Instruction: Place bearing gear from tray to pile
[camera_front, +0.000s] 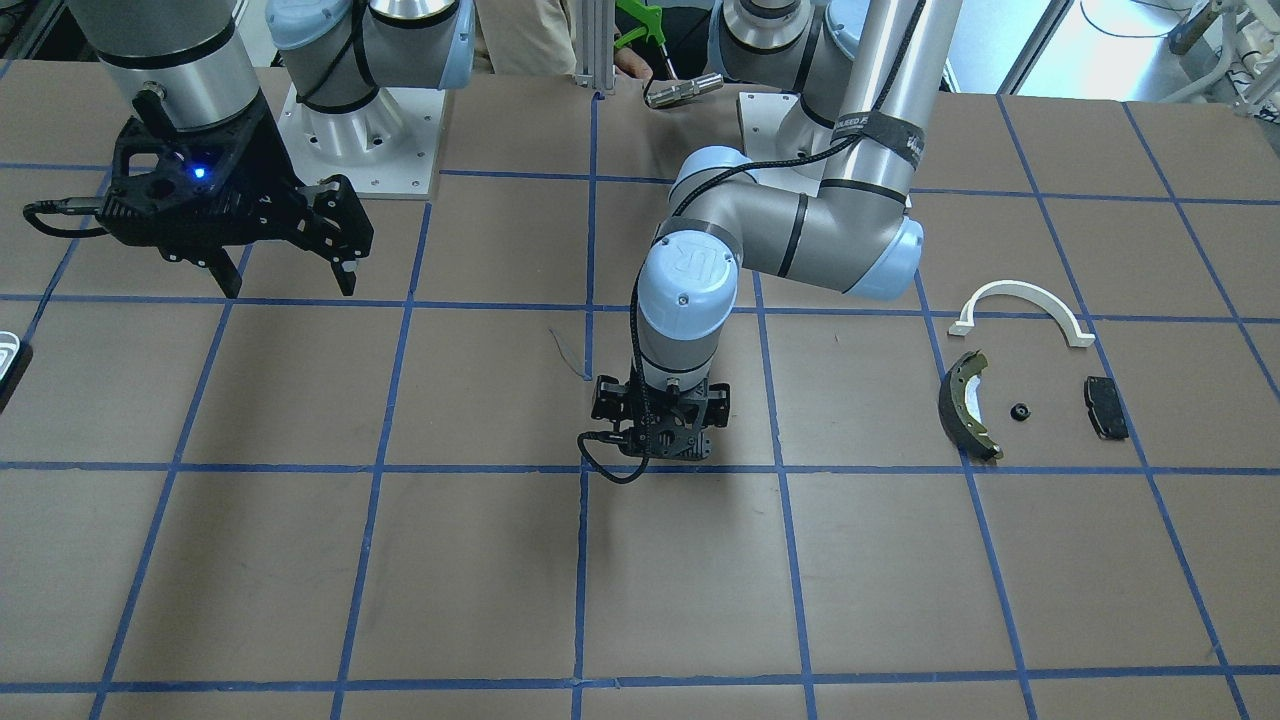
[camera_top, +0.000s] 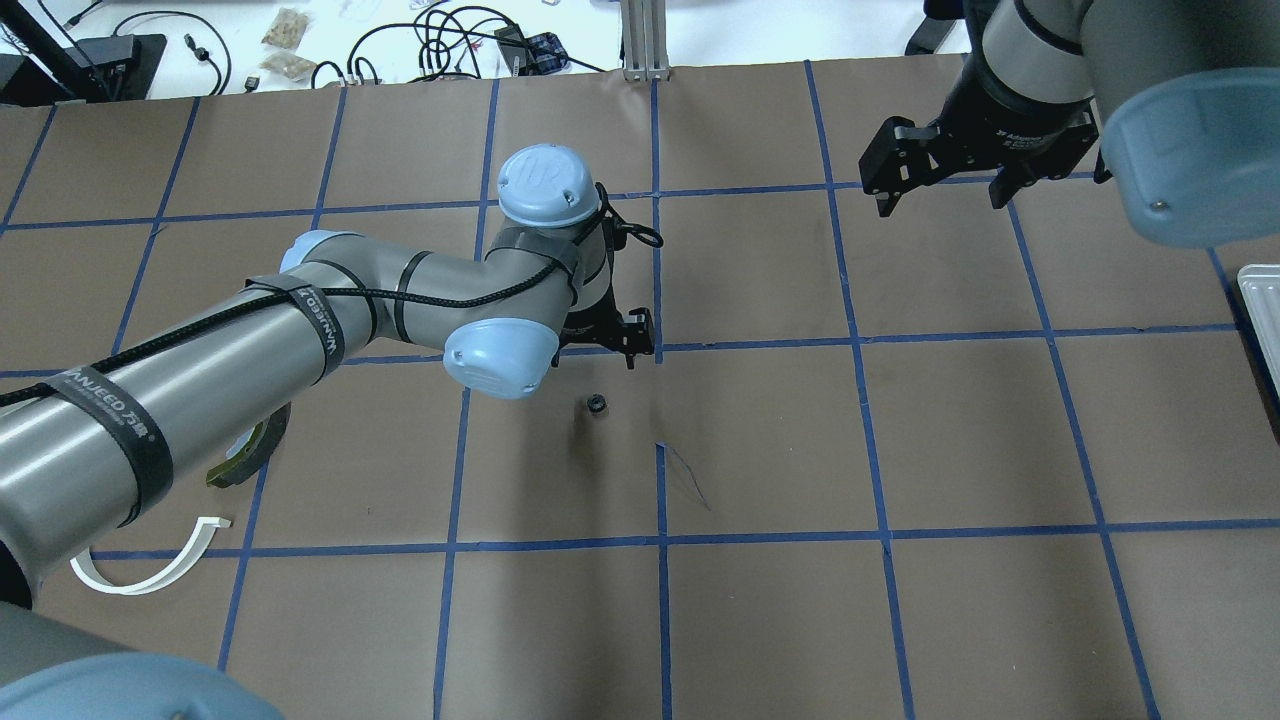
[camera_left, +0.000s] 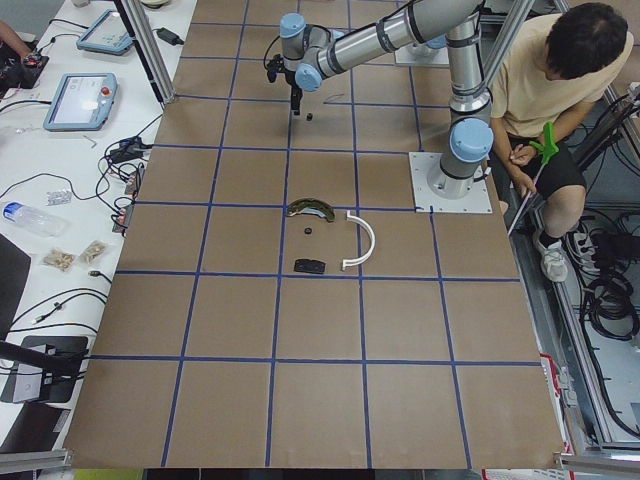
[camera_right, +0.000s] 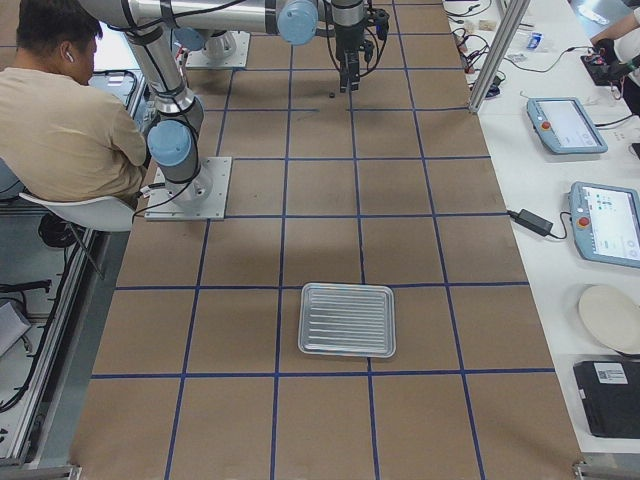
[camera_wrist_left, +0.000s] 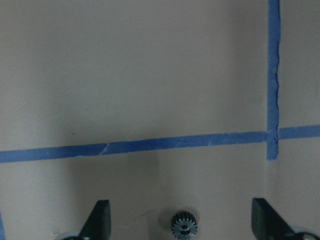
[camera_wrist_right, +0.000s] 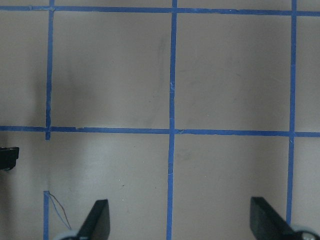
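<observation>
The left gripper (camera_wrist_left: 180, 202) hangs spread. Its wrist view shows the bearing gear (camera_wrist_left: 184, 226) lying between the fingers, at six o'clock. The front view hides it behind the wrist. There the pile (camera_front: 1020, 411), with brake shoe (camera_front: 955, 405) and white arc (camera_front: 1015, 289), lies well apart at three o'clock. The right gripper (camera_wrist_right: 177, 220) is spread too. The tray (camera_right: 347, 319) shows whole only in the right side view.

Left arm (camera_top: 200, 400) and right arm (camera_front: 170, 60): silver-grey tubes, pale blue joint caps (camera_top: 500, 358) with small screws. Braided black cable (camera_top: 420, 295) under black lettered straps (camera_top: 135, 440). Black right gripper (camera_front: 288, 282); blue light (camera_front: 198, 173) on its mount. Bolted white base plate (camera_front: 400, 150).
</observation>
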